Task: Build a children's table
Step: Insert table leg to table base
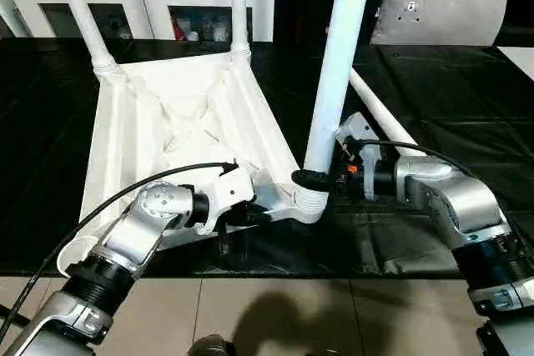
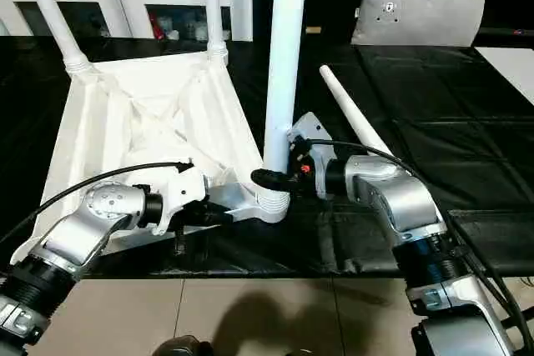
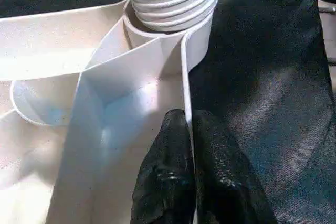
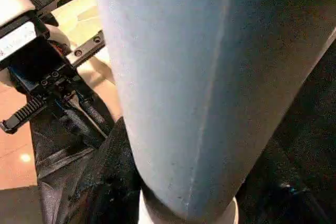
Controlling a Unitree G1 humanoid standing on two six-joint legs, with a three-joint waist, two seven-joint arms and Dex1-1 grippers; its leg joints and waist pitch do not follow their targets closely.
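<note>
Right pincer [image 2: 269, 176] is what our next move depends on: its black fingers are wrapped around the lowest part of the upright leg [image 1: 338, 72], just above the ribbed end that sits in the near corner socket [image 1: 309, 203] of the table top [image 1: 179, 127]. The long axis of this leg stands almost vertical, leaning only slightly, and our right arm is clearly the nearer one to it. Left pincer [image 3: 190, 145] is pressed together on the thin rim of the table top, just beside the same socket, so we judge it is steadying the top.

The table top lies upside down, ribs up, near the front edge of the black counter [image 1: 467, 106]. Two legs already stand in its far corners, and a fourth leg [image 2: 355, 118] lies flat on the counter behind our right arm.
</note>
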